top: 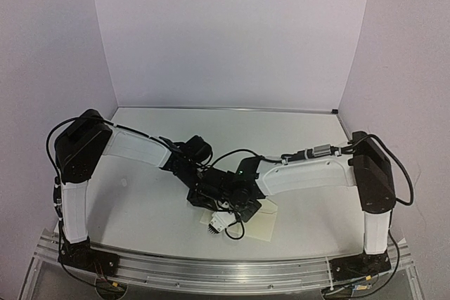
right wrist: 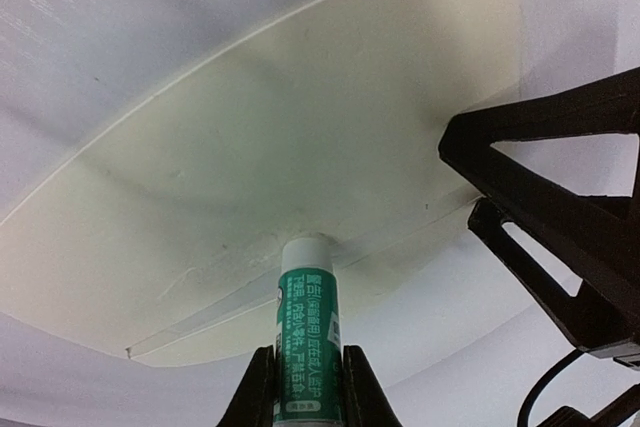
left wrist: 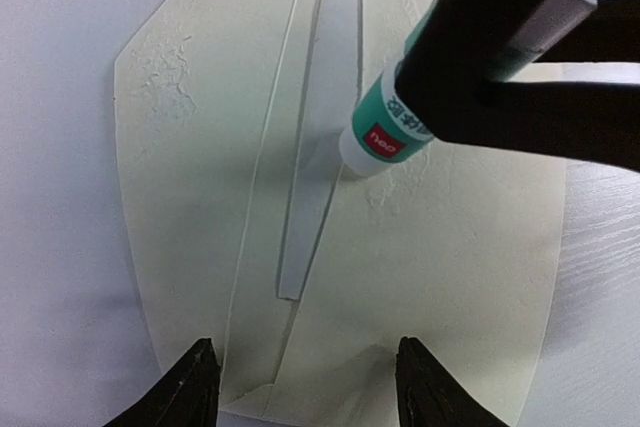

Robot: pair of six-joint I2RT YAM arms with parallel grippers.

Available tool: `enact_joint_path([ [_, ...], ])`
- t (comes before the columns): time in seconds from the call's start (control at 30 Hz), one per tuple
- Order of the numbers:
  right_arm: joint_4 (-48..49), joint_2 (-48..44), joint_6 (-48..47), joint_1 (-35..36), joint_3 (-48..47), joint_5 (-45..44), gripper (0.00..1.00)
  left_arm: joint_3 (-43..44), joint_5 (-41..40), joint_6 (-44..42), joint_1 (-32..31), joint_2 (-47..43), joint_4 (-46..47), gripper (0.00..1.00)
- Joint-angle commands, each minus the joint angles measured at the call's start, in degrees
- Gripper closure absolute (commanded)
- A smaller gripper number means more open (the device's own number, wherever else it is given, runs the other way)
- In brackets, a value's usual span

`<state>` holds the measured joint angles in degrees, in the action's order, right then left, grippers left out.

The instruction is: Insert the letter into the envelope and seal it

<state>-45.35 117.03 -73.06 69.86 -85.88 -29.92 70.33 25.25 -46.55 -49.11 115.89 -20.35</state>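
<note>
The cream envelope (top: 264, 226) lies flat near the table's front edge, under both grippers. In the left wrist view the envelope (left wrist: 470, 247) has its flap (left wrist: 180, 177) spread open beside it, with a pale strip (left wrist: 320, 147) along the fold. My right gripper (right wrist: 307, 352) is shut on a green-and-white glue stick (right wrist: 308, 317), whose white tip presses on the envelope (right wrist: 300, 147) at the fold; the stick also shows in the left wrist view (left wrist: 385, 132). My left gripper (left wrist: 305, 347) is open and empty just above the envelope's end. The letter does not show.
Both arms meet at the middle front of the white table (top: 162, 201). My left gripper's black fingers (right wrist: 560, 217) stand close to the left of the glue stick. White walls (top: 225, 33) close the back and sides. A metal rail (top: 225, 268) runs along the front edge.
</note>
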Motion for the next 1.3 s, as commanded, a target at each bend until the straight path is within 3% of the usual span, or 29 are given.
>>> enact_joint_path([
  [0.0,-3.68,-1.92,-0.83,0.09,1.56,3.60,1.00,-3.82,-5.07,-1.32,-0.37,1.95,-4.51,0.41],
  [0.4,-10.24,-7.63,2.02,0.36,4.13,7.03,1.00,-3.49,-5.96,-1.55,-0.35,3.26,-4.97,0.41],
  [1.03,-1.24,4.74,0.00,0.34,-5.59,6.07,1.00,-3.94,-4.74,-1.81,-0.49,3.13,-3.93,0.41],
  [1.27,-4.41,-0.10,-1.22,0.86,-1.47,8.32,1.00,-3.93,-5.64,-2.51,-0.47,3.20,-3.99,0.41],
])
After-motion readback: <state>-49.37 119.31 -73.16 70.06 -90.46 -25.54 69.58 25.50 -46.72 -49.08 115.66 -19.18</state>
